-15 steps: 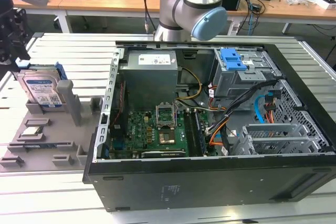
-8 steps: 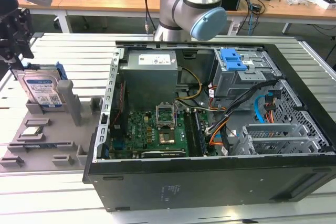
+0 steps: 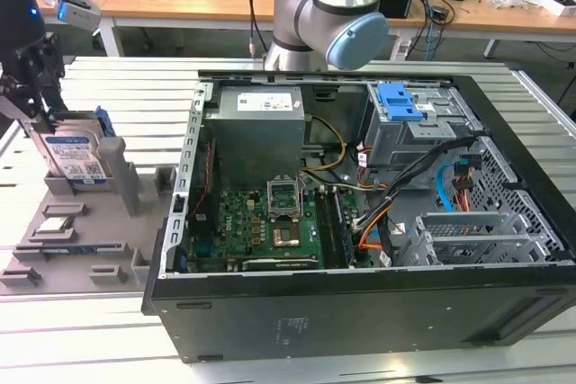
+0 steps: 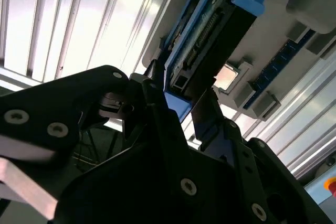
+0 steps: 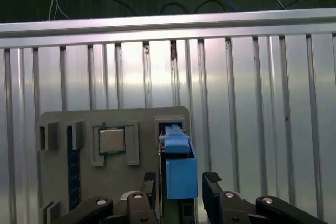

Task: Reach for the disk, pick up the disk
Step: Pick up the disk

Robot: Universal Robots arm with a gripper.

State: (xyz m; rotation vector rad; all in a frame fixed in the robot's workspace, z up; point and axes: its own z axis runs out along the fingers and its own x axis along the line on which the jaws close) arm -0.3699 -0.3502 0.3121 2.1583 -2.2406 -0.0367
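Observation:
The disk (image 3: 79,157) stands on edge in a slot of the grey holder (image 3: 85,254) at the exterior view's left, its white-and-blue label facing out and a blue rail on its edge. My gripper (image 3: 40,112) hangs right over its top corner. In both wrist views the black fingers (image 5: 211,188) straddle the disk's blue-railed edge (image 5: 181,174), one on each flat side. A narrow gap shows beside one finger, so the gripper (image 5: 179,184) reads as open around the disk (image 4: 202,40). In the second wrist view the gripper (image 4: 181,107) sits at the disk's near end.
The holder also carries a square processor chip (image 5: 112,140) and a dark memory stick (image 5: 70,166). An open computer case (image 3: 360,195) fills the exterior view's middle and right, on a ribbed aluminium table (image 3: 81,348). The arm's base (image 3: 328,15) stands behind the case.

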